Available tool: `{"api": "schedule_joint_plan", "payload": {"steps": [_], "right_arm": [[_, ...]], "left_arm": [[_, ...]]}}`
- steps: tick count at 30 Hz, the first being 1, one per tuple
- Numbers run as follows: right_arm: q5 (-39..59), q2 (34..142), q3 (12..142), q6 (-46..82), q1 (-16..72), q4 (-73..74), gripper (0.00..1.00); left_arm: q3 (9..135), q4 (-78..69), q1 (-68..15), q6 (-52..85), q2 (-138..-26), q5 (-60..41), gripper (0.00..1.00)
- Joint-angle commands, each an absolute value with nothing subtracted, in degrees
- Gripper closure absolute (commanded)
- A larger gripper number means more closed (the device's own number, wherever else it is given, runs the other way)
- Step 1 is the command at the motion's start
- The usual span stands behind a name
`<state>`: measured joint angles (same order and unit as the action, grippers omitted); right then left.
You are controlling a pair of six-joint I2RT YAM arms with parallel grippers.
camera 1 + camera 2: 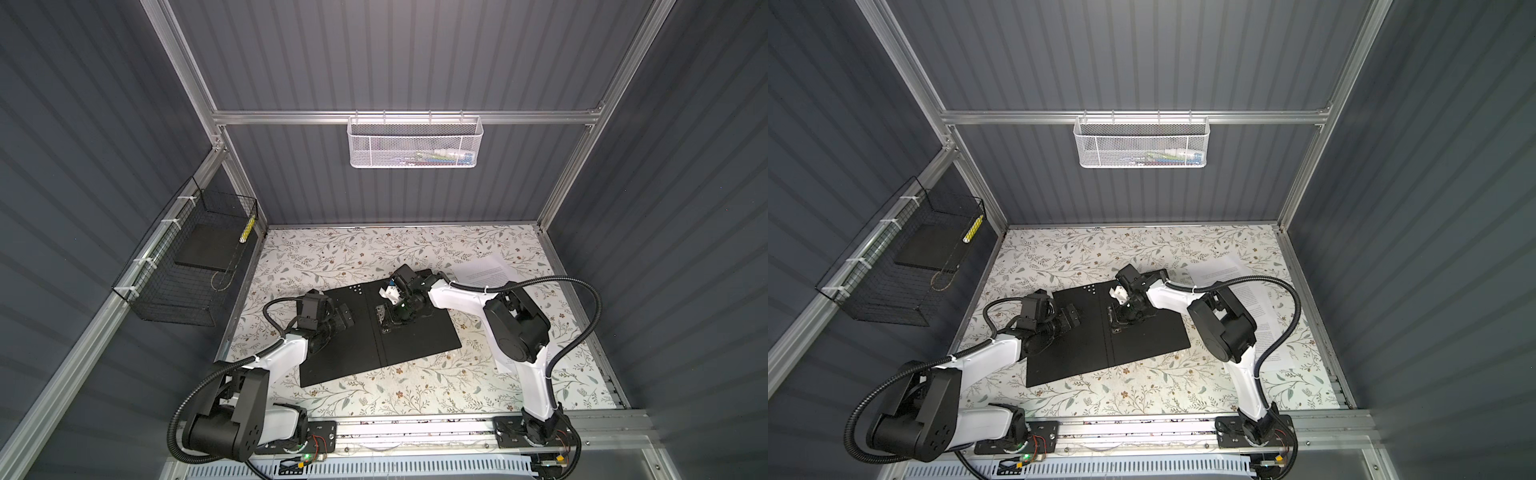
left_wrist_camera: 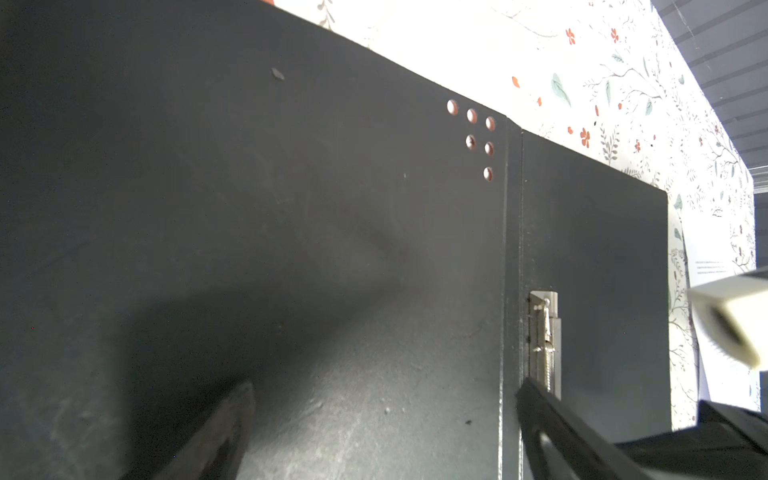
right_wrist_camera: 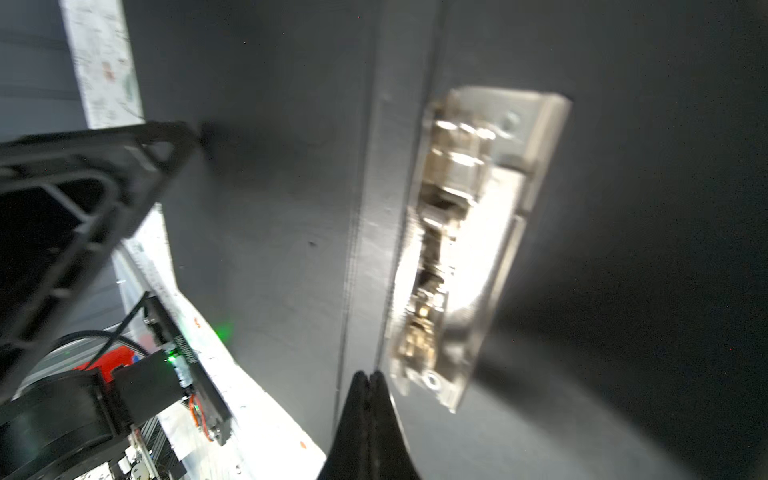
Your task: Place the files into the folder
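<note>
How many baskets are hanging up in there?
2. A white mesh basket hangs on the back rail; a black wire basket hangs on the left rail. None seems hidden.

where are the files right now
In both top views the files lie on the table, right of the open folder, partly under the right arm.

Grey ribbed walls [image 1: 415, 62], floral tabletop [image 1: 332, 257], white basket [image 1: 374, 145], black basket [image 1: 166, 307]

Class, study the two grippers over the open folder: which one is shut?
The right gripper: its jaws meet beside the metal clip, while the left gripper stands wide open over the folder.
</note>
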<state>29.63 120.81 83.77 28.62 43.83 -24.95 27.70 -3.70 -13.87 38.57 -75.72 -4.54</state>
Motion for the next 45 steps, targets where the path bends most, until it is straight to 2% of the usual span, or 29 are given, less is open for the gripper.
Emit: {"api": "schedule_joint_plan", "payload": {"steps": [1,17,45], "right_arm": [[27.0,121.6,84.7,27.2,43.8,-28.9,1.00],[24.6,119.1,87.0,25.7,44.2,-31.0,1.00],[21.4,125.2,91.7,24.3,46.5,-36.4,1.00]], "left_arm": [[25.1,8.6,-13.3,38.8,-78.1,-4.0,0.00],[25.1,8.6,-13.4,38.8,-78.1,-4.0,0.00],[25.0,8.5,-13.4,38.6,-78.1,-4.1,0.00]]}}
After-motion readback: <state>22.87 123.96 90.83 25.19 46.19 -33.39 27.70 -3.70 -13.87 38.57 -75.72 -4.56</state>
